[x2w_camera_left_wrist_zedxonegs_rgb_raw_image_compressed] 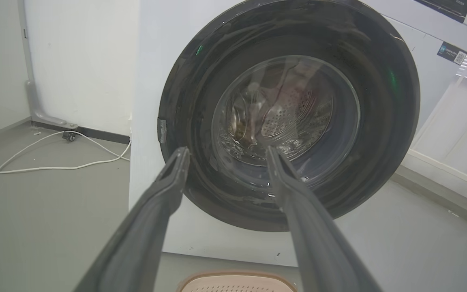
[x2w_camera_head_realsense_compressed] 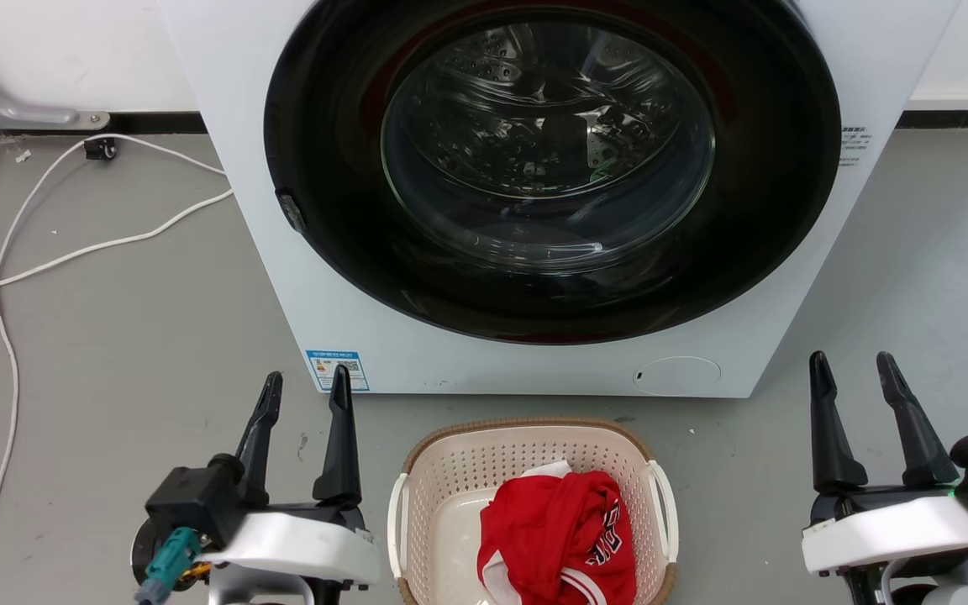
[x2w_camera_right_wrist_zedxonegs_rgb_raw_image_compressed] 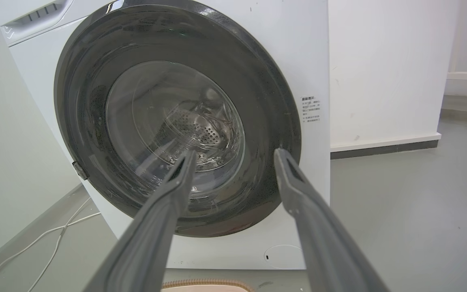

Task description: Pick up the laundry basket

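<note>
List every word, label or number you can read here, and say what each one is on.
No text here reads clearly.
On the washer front, lower left, a blue label: too small to read.
On its right edge, a white sticker: too small.
Near its top, a dark label with a code square: blurred.
On the red shirt in the basket, lettering: folded, unreadable.

you get bright, even light; glare streaks the washer door glass [x2w_camera_head_realsense_compressed: 547,143]; wrist views bend at their edges.
</note>
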Motion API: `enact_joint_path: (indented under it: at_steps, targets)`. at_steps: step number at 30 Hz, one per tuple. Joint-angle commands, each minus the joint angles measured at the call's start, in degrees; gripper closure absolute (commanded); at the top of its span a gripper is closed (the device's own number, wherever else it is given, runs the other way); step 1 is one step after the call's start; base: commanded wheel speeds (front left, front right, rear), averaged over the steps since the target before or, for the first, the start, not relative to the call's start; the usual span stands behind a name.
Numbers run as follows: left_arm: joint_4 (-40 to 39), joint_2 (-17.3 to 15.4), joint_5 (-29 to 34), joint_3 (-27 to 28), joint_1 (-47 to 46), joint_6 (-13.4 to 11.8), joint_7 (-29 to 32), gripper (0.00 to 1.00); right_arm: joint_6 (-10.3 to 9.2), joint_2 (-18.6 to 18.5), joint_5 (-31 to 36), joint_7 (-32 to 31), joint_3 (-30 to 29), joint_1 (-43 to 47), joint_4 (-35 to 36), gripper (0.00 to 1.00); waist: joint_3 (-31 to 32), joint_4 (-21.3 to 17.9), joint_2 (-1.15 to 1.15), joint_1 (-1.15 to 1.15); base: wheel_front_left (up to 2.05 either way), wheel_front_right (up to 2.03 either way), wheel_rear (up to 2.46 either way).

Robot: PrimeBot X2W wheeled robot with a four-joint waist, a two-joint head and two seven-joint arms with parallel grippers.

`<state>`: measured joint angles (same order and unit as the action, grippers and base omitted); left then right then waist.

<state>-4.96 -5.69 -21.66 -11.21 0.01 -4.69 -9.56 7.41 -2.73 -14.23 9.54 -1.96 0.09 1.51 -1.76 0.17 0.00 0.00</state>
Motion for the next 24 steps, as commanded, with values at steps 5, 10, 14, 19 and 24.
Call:
enact_joint_path:
  at_steps: [5,10,14,19,24]
  targets:
    - [0.2,-1.8,3.5,-2.6,-0.3,-2.3,-1.0,0.00,0.12,-0.2,4.6,1.0,0.2,0.6,-0.2,0.00,0.0,0.0,0.00,0.00,0.00,0.00,0.00]
    - [2.6,-1.3,2.5,-3.3,0.9,-1.9,-1.7,0.00,0.12,-0.2,7.9,1.6,0.5,1.0,-1.2,0.00,0.1,0.0,0.00,0.00,0.00,0.00,0.00]
    - [4.4,-0.6,4.0,-2.5,1.0,-0.2,-2.2,0.00,0.12,-0.2,10.4,2.2,0.6,1.0,-1.8,0.00,0.3,0.1,0.00,0.00,0.00,0.00,0.00]
    - [4.5,-0.3,8.0,-2.7,1.2,0.6,-2.8,0.00,0.11,-0.2,12.4,2.7,0.4,1.3,-1.9,0.00,0.4,0.1,0.00,0.00,0.00,0.00,0.00]
    - [3.8,-0.5,11.5,-3.7,1.6,0.4,-3.4,0.00,0.07,-0.2,11.7,3.4,-0.1,1.6,-1.9,0.00,0.5,0.2,0.00,0.00,0.00,0.00,0.00]
